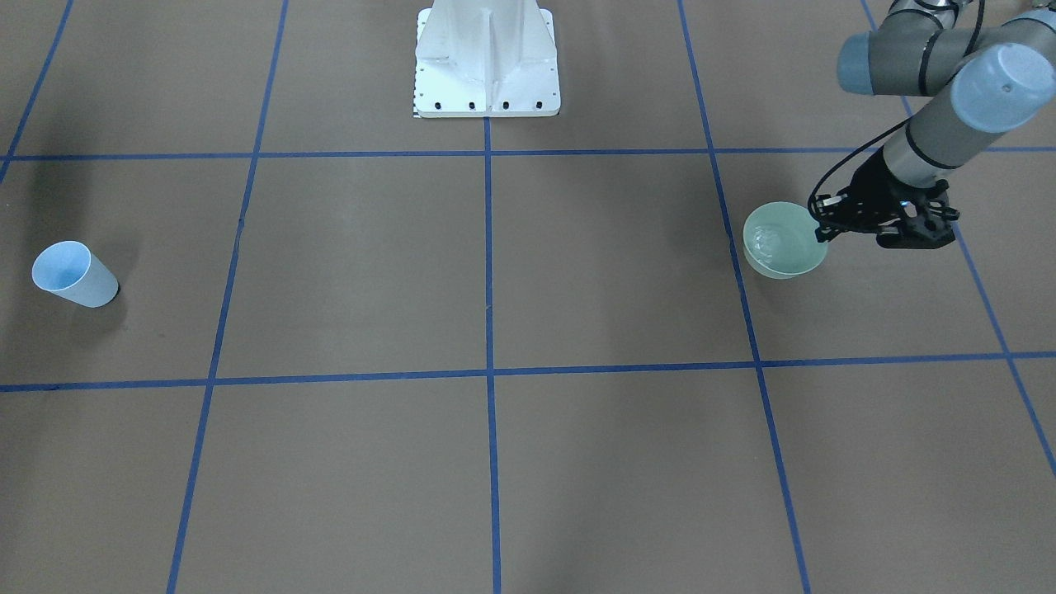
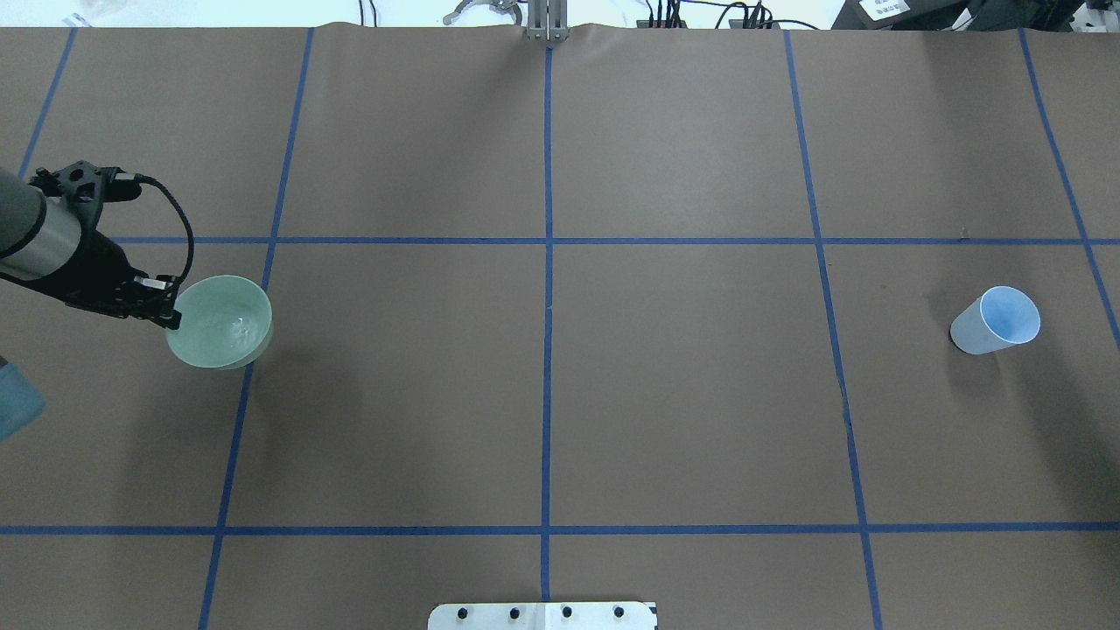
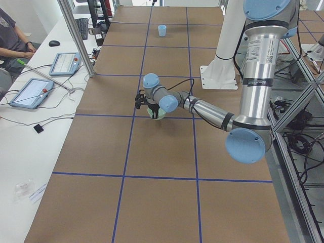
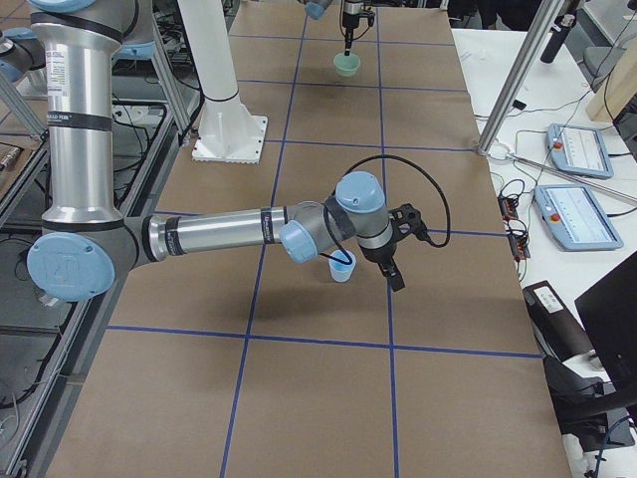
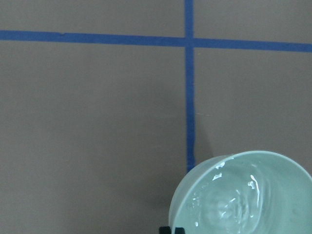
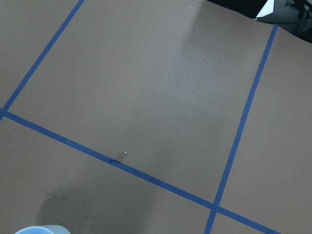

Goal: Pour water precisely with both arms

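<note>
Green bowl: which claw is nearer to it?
Left. The left claw grips the green bowl at its rim; the right claw hangs far off, over by the blue cup.

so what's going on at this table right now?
It is a two-arm water pour, and no pouring has started. The left gripper has its fingers on the rim of the green bowl and seems to pinch it. The water inside shows ripples. The blue cup stands upright at the opposite end of the table. The right gripper shows only in the right side view, beside that cup, so I cannot tell whether it is open or shut.
</note>
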